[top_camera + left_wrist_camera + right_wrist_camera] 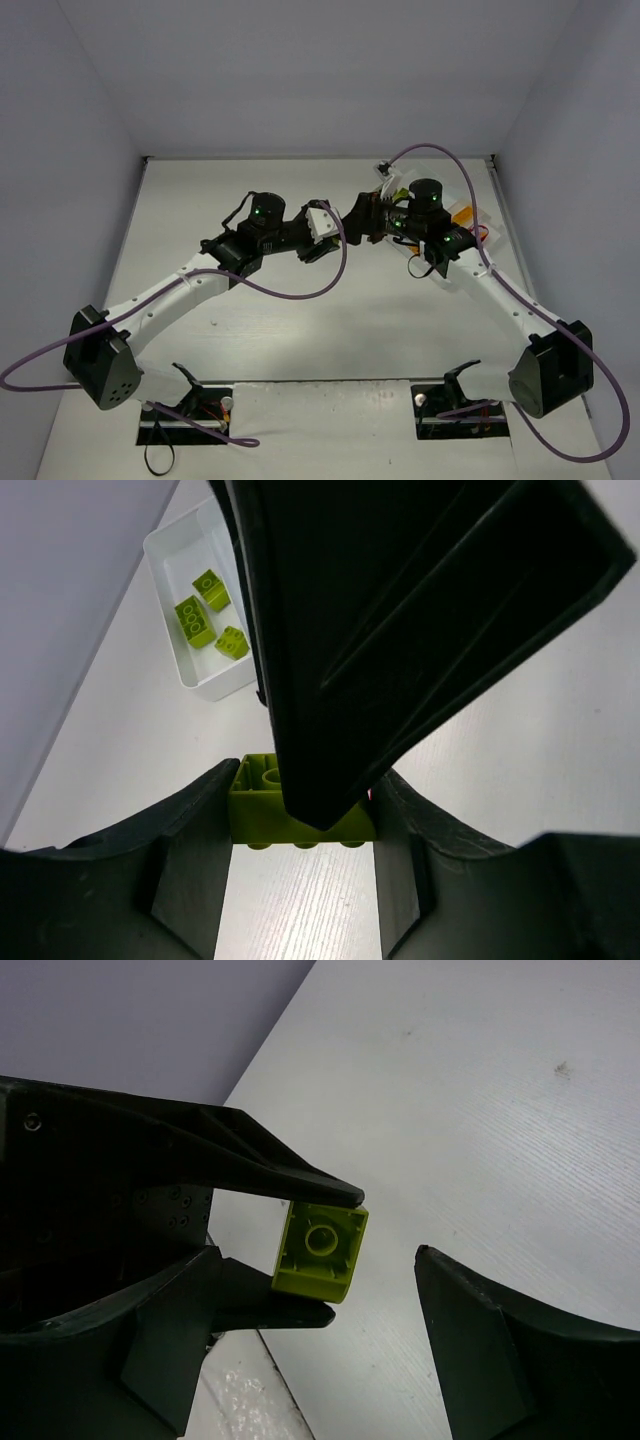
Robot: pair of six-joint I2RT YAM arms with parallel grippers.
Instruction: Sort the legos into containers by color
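Lime brick [320,1250]: small, square, one piece. Clamped between the two fingers of the left gripper [305,830], off the table. Hollow underside with a single round tube faces the right wrist camera; studs point the opposite way.

Tray [205,680]: white, shallow, only one end of one compartment seen in the left wrist view. It lies apart from the held brick.

Three more lime bricks [193,620] lie loose in that compartment, close together, studs showing, each turned a different way.
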